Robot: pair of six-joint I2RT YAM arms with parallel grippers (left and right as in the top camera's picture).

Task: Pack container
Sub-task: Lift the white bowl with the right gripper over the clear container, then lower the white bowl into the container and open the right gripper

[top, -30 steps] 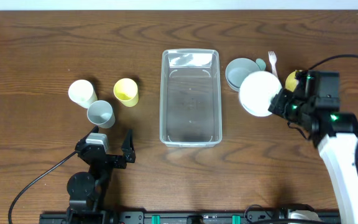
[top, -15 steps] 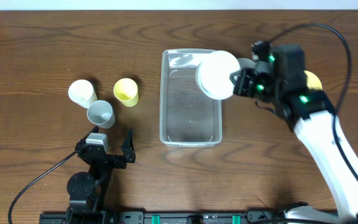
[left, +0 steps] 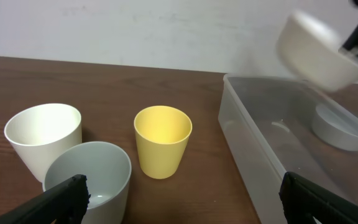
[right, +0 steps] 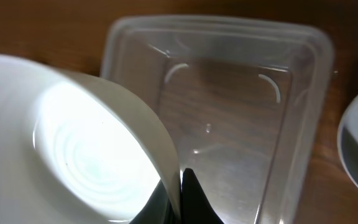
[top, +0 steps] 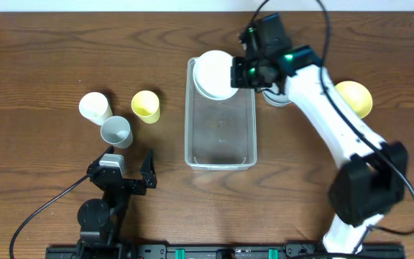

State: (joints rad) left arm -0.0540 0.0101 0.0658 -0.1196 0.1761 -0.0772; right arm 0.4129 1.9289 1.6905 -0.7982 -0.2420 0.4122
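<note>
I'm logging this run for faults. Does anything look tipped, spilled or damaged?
Nothing stands out. The white cup, grey cup and yellow cup stand upright left of the container, nothing is spilled, and the white bowl hangs tilted over the container's far end only because the right claw grips its rim.

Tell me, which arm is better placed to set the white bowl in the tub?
Right. The right gripper grips the white bowl above the far end of the container; the left gripper sits open, aside.
</note>
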